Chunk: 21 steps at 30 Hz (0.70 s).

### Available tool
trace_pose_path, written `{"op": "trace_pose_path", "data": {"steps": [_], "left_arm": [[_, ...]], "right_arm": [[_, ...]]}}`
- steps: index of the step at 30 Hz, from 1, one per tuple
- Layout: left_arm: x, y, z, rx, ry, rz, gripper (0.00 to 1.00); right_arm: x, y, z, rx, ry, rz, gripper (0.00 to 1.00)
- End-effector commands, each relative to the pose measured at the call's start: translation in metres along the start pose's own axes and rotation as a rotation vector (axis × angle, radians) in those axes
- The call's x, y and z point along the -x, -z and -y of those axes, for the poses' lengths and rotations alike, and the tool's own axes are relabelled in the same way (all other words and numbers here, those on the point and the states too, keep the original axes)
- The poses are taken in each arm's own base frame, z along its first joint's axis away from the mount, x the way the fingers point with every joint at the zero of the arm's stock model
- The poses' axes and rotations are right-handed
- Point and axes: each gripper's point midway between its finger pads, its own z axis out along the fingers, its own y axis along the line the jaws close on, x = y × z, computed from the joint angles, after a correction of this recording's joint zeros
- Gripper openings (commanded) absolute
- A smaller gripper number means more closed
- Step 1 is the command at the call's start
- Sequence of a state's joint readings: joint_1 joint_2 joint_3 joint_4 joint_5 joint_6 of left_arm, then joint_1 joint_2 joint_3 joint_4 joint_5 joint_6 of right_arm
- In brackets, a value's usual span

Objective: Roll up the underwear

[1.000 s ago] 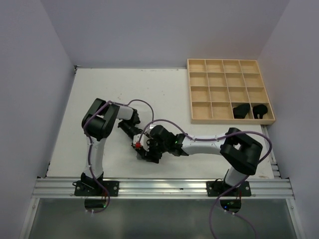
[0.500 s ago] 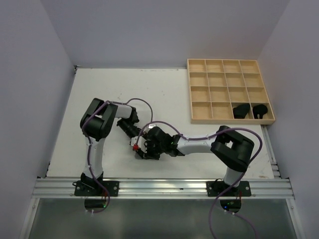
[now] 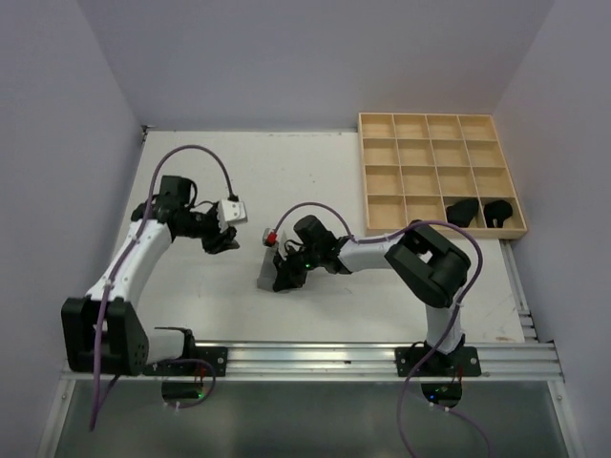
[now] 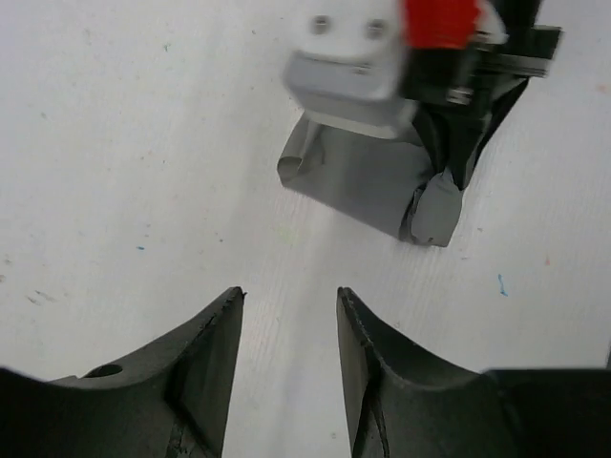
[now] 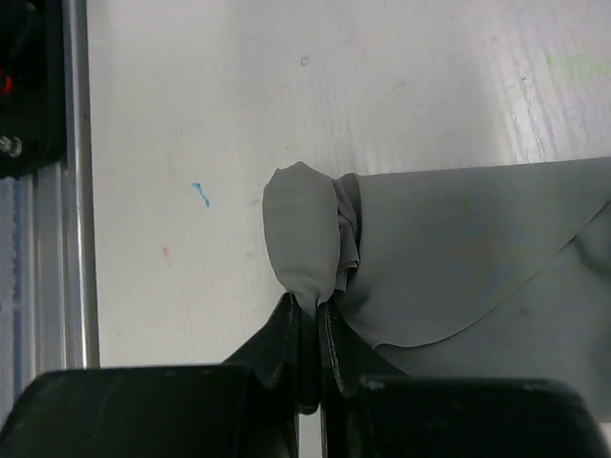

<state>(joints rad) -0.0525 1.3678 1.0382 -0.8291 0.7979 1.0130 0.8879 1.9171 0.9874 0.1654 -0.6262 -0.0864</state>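
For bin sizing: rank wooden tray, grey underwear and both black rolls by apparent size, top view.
1. Wooden tray.
2. Grey underwear, partly hidden, only slightly bigger.
3. Left black roll and right black roll: alike, unranked.

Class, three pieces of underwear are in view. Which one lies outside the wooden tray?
The grey underwear on the table, pinched by the right gripper; the two black ones sit in the tray.
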Motion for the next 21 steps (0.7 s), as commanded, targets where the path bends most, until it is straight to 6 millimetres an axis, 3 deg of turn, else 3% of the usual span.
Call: {"op": "trace_pose_path", "data": {"steps": [1, 3, 4, 5, 10, 14, 21], "left_arm": [[-0.031, -0.011, 0.018, 0.046, -0.19, -0.021, 0.48], [-0.027, -0.01, 0.028, 0.074, -0.289, 0.004, 0.52], [-0.039, -0.017, 0.041, 0.046, -0.299, -0.011, 0.53], [-0.039, -0.018, 0.047, 0.046, -0.335, -0.01, 0.55], [-0.044, -0.053, 0.078, -0.012, -0.527, -0.024, 0.57], [-0.047, -0.067, 0.089, -0.061, -0.588, -0.013, 0.58], [-0.046, -0.078, 0.091, -0.066, -0.616, -0.005, 0.58]], "right_arm": [[0.001, -0.014, -0.008, 0.111, -0.168, 0.034, 0.0], [0.0, -0.021, -0.006, 0.138, -0.239, 0.051, 0.0], [0.0, -0.022, -0.003, 0.147, -0.261, 0.058, 0.0], [-0.002, -0.024, -0.003, 0.166, -0.281, 0.06, 0.0], [0.0, -0.027, 0.004, 0.193, -0.358, 0.121, 0.0], [-0.001, -0.027, 0.007, 0.196, -0.377, 0.123, 0.0], [-0.005, -0.034, 0.009, 0.212, -0.415, 0.106, 0.0]]}}
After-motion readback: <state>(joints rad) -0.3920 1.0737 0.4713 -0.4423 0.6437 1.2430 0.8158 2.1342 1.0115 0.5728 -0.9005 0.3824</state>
